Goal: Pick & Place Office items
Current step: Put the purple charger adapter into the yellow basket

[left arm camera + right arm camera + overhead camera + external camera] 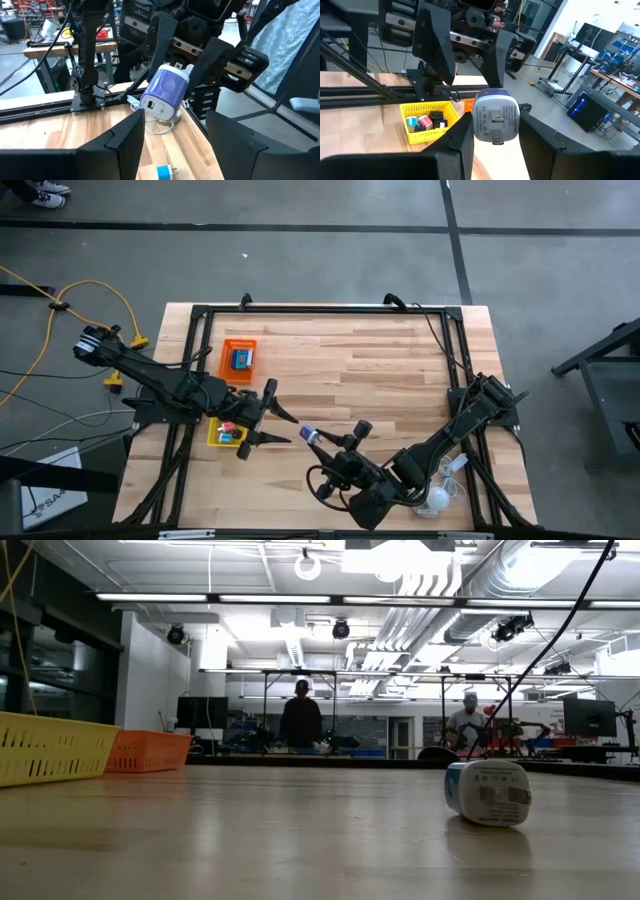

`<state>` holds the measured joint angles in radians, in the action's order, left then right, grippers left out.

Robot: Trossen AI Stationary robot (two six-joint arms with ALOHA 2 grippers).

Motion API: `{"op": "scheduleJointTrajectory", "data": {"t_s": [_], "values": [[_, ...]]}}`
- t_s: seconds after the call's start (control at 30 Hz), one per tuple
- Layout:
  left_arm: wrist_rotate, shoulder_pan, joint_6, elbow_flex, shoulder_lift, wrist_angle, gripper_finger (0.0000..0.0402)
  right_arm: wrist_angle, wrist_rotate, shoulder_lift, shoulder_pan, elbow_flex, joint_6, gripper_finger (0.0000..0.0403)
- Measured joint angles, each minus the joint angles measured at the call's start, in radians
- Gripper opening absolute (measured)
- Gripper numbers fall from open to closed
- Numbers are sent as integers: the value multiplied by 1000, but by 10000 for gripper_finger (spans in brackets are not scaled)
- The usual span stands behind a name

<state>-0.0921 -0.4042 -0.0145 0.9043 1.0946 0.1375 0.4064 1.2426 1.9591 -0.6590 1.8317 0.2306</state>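
Observation:
My right gripper [316, 438] is shut on a purple and white block [309, 434], held in the air over the table's near middle. Facing it from the left, my left gripper [286, 429] stands open and level, its fingers [125, 142] short of the block [165, 92] and apart from it. Below my left gripper, a yellow tray [216, 438] rests flat on the table. The tray [410, 135] holds teal, pink and black bits. A small blue bit [165, 173] lies on the wood below my right arm. My right gripper pinches the block's two opposite sides [476, 125] between its two fingers. The fingers [161, 37] come nearly level from the table's right side. The block's white flat face [495, 116] is turned back toward the wrist. The block is lifted clear of the table.
An orange tray [228, 346] with a blue item lies at the far left. A white cable bundle with a round white piece [438, 498] lies at the near right. Black frame rails [320, 310] border the table. People stand in the room beyond.

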Motion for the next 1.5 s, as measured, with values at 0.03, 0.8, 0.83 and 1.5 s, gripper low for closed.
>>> {"op": "scheduleJointTrajectory", "data": {"t_s": [0.03,0.8,0.83,1.5], "values": [[0,0,0,0,0,0,203,-3,-2,0,0,0,0,117],[117,8,71,0,0,54,203,-227,-77,0,5,0,-209,117],[117,8,71,0,0,54,203,-229,-83,0,6,0,-209,117],[121,8,94,0,3,106,203,-308,-187,1,53,0,-266,117]]}}
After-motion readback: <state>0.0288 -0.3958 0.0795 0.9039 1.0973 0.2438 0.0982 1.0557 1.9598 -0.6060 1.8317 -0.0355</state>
